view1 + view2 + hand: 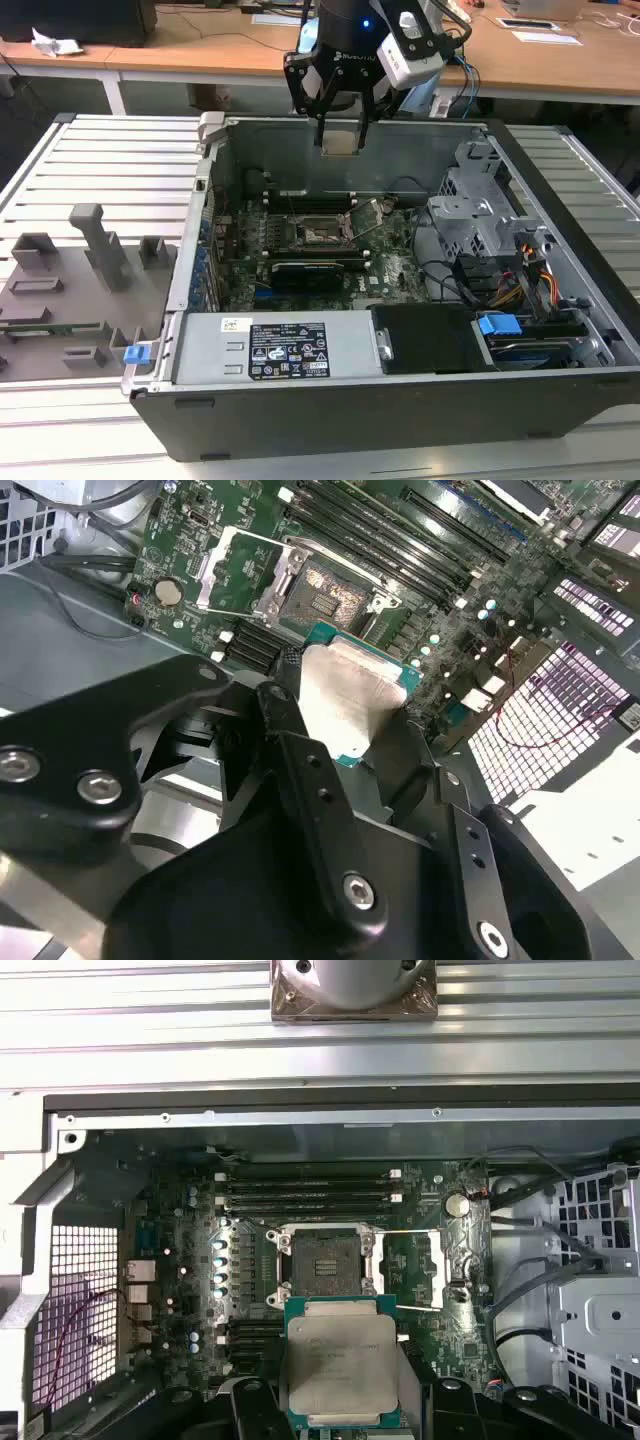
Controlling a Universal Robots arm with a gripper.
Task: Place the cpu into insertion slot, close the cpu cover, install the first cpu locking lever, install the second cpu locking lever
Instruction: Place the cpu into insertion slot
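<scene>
Black gripper [342, 128] clamps the silvery-grey square cpu [340, 1365].
It hangs above the dark-centred, metal-rimmed insertion slot [322, 1260], whose thin silvery cpu cover [437, 1260] lies flipped open.

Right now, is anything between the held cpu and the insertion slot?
Nothing visible. The gripper holds the cpu above the board, and the insertion slot lies bare, with its cpu cover open to one side.

Hand [341, 138] pointing down, gripping the cpu [340, 1365]
</scene>
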